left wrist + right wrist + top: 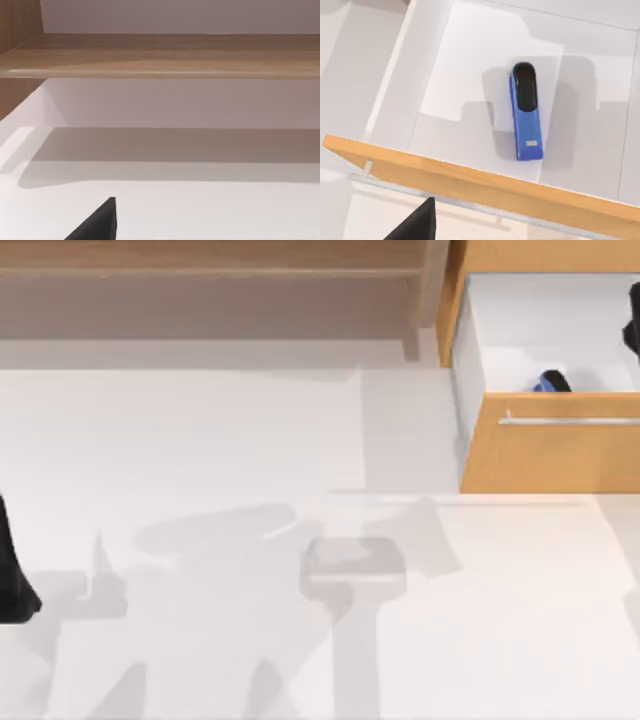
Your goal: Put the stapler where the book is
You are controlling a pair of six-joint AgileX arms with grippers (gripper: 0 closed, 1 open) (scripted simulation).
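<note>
The white table (200, 540) spreads across the near part of the top view, bare but for soft grey shadows of the arms lying across its middle. At about nine o'clock, hard against the table's left edge, a dark piece of the left arm (12, 575) stands parked; its wrist view looks over the white surface toward a long wooden shelf (160, 55) with a pale wall behind it, and one black fingertip (97, 222) juts in at the rim, too little to tell whether the left gripper is spread or pressed together.

Farther back, at about two o'clock, an open drawer (520, 330) projects from the wooden cabinet, its orange front (555, 455) facing the near side and carrying a slim metal handle (570, 421). The drawer's inside is white. The stapler (526, 111) lies flat on the drawer floor, blue body with a black rounded top, near the front panel; in the top view only a small blue and black part of it (550, 382) shows just behind that panel.

At about two o'clock, over the drawer's right side, a dark part of the right arm (632, 325) hangs above. One black fingertip (417, 222) shows in its wrist view, apart from the stapler; how far the right gripper is open I cannot tell.

At the far edge, twelve o'clock, the wooden shelf (210, 260) runs along the back.
</note>
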